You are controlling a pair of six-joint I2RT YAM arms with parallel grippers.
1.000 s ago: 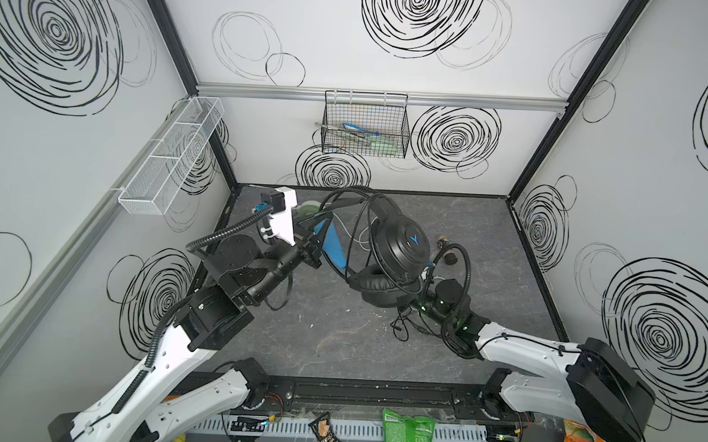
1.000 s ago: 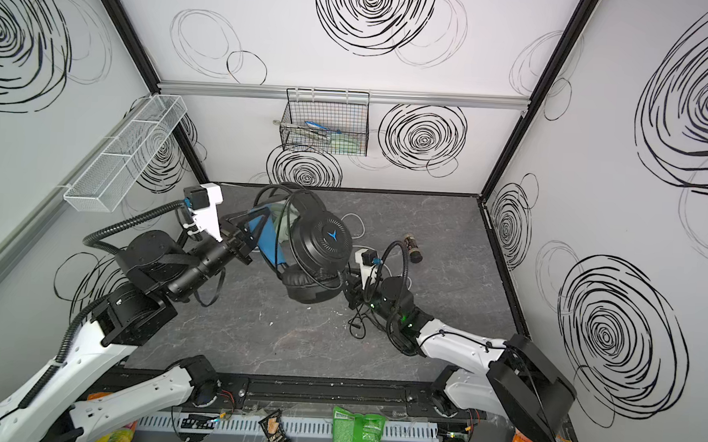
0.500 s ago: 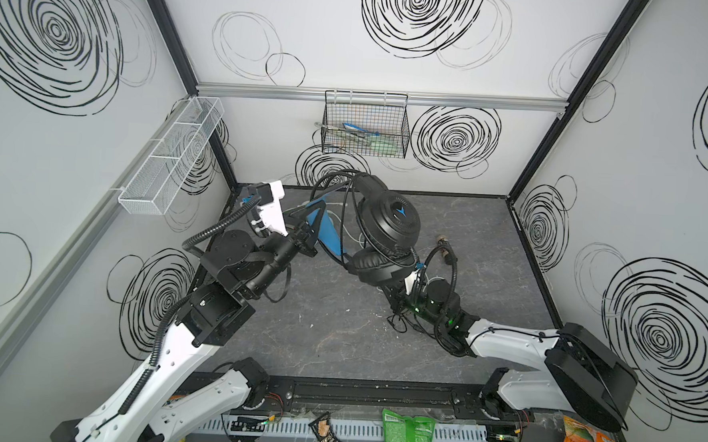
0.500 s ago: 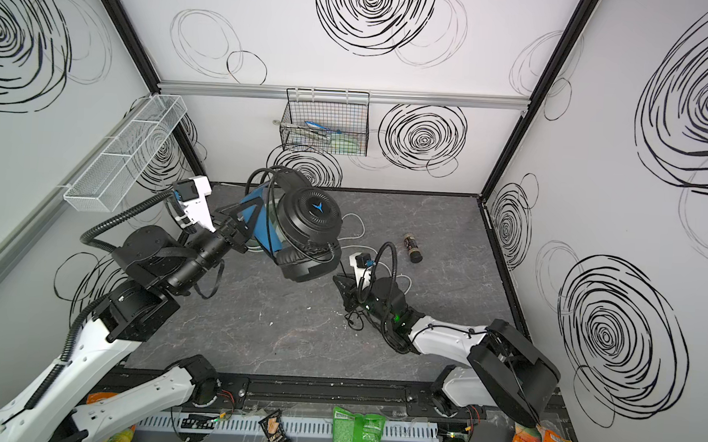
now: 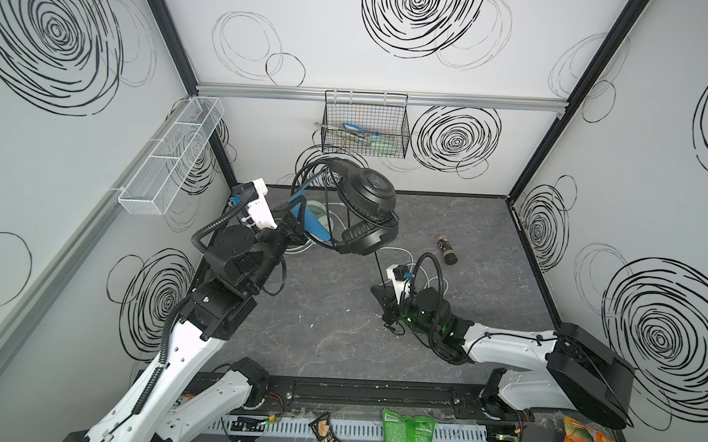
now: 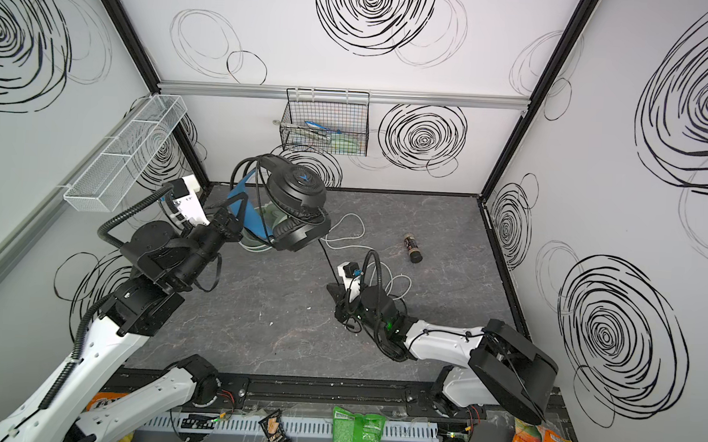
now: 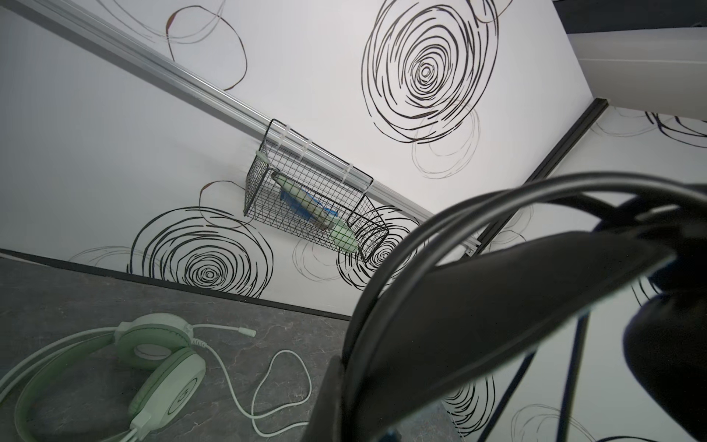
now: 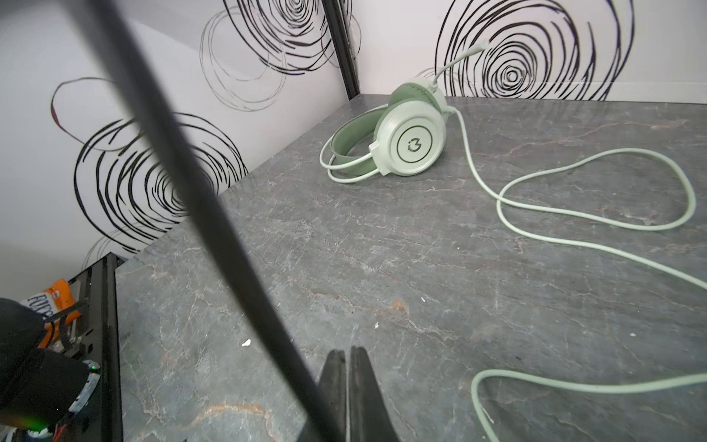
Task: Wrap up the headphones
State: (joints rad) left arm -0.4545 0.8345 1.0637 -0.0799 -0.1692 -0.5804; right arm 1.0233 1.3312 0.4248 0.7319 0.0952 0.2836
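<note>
The black headphones (image 5: pixel 366 197) with blue accents hang in the air at the back left, and my left gripper (image 5: pixel 298 223) is shut on their headband (image 7: pixel 497 306). Their black cable (image 5: pixel 379 265) runs taut down to my right gripper (image 5: pixel 377 292), low over the table in the middle. In the right wrist view that gripper (image 8: pixel 347 354) is shut, and the cable (image 8: pixel 229 248) meets the jaws near their base, seemingly pinched there. The mint-green headphones (image 8: pixel 413 141) lie on the table behind the black pair. Their white cable (image 8: pixel 574 214) snakes loosely toward my right gripper.
A small brown bottle (image 5: pixel 446 249) lies on the table at the right. A black wire basket (image 5: pixel 365 127) hangs on the back wall. A white mesh shelf (image 5: pixel 168 158) is fixed to the left wall. Snack bags (image 5: pixel 407 437) sit past the front rail.
My left arm has carried the black headphones back and to the left. My right gripper has dropped away from the earcup toward the table and shut, and the black cable is now drawn taut.
</note>
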